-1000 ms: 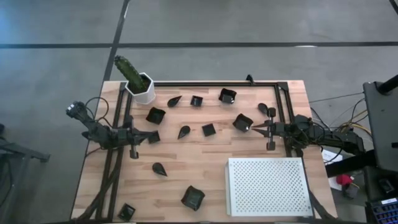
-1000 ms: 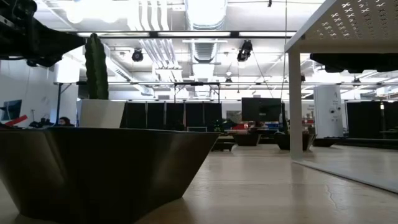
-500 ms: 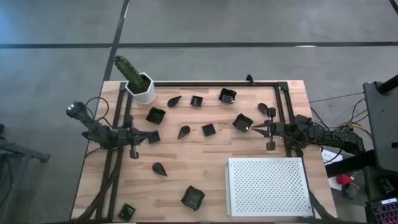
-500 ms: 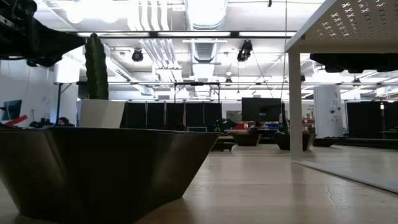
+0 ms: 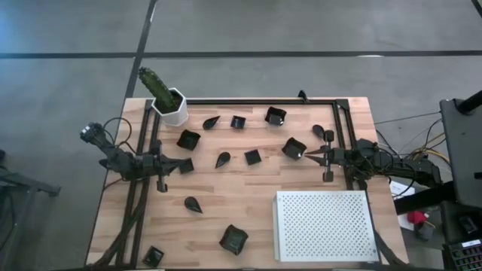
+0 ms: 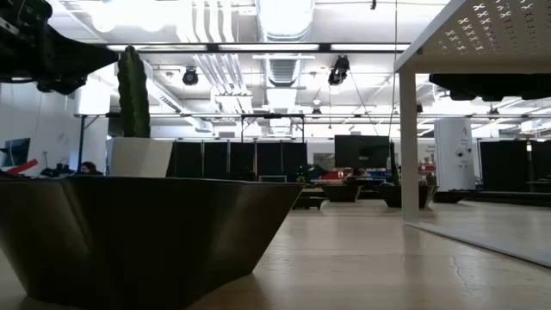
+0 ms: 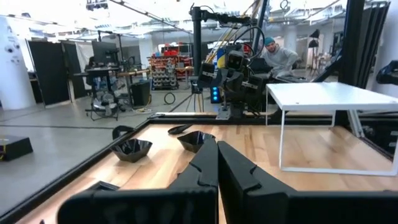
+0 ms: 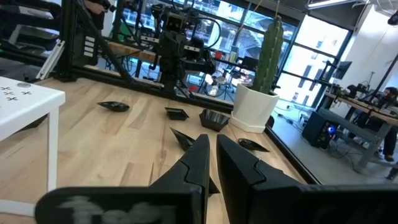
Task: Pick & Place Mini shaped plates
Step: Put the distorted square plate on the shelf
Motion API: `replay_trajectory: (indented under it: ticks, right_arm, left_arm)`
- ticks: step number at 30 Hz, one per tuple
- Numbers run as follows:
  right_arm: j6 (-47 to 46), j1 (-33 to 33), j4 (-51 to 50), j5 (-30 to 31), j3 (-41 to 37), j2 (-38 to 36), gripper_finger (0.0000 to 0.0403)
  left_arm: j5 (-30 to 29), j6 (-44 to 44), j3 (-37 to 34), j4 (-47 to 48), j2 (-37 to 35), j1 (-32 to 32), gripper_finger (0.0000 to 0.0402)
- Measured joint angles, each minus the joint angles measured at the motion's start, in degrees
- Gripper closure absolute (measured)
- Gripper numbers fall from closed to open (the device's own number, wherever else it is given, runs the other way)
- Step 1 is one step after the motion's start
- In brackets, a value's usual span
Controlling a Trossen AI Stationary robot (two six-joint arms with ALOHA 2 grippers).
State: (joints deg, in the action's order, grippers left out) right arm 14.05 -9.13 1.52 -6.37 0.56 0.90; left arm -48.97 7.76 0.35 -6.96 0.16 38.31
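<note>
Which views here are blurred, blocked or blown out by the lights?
Low view: a dark angular dish up close blocks the lower left, and the ceiling lights glare. Right wrist view: the near bar is smeared out of focus. High view: even light, faint shadows under the small black plates.

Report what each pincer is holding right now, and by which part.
Nothing is held. The left pincer is shut and empty; the right pincer has a narrow gap with nothing in it. The plates lie on the table.
</note>
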Motion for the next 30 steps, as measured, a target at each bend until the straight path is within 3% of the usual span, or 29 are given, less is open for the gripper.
replay_trajectory:
  ticks: [6,11,17,30]
  right_arm:
    - [-0.05,-0.02,-0.01,0.00,-0.01,-0.02,0.0376]
    - [0.02,-0.02,-0.02,0.00,-0.02,-0.02,0.0376]
    - [-0.06,-0.02,-0.02,0.04,0.00,0.00,0.0376]
    - [-0.04,-0.02,-0.02,0.04,0.00,-0.01,0.0376]
  left_arm:
    - [0.01,1.30,0.82,-0.28,0.26,0.00,0.0401]
    - [-0.05,5.92,5.84,-0.55,3.53,0.00,0.0401]
    - [-0.04,6.71,13.10,4.16,12.47,0.01,0.0401]
    - [-0.51,-3.81,27.80,17.06,34.34,0.01,0.0401]
